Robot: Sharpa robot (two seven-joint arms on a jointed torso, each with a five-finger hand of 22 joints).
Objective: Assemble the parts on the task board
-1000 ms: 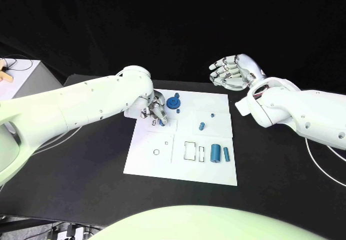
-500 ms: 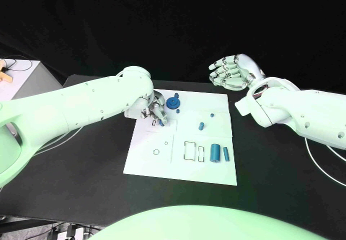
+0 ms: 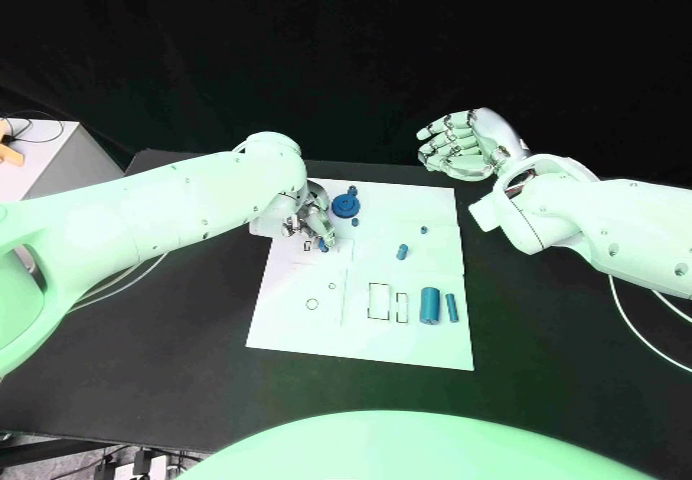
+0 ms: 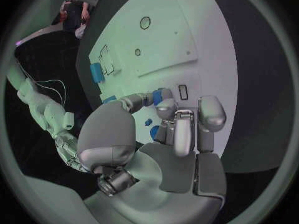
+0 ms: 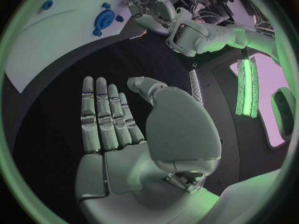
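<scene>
The white task board lies mid-table. My left hand hangs over its far left corner, thumb and a finger pinching a small blue part just above the board. A blue gear stands right beside that hand. Two small blue pieces lie mid-board, and a thick blue cylinder with a thinner pin lies toward the near right. My right hand is raised beyond the board's far right corner, fingers straight, holding nothing; its palm faces the right wrist camera.
The board carries outlined rectangular slots and small round holes on its near left half. A pale box stands at the table's far left edge. Cables trail beside the left arm.
My left hand's fingers have stayed still over the board's far left corner. The right hand has stayed still.
</scene>
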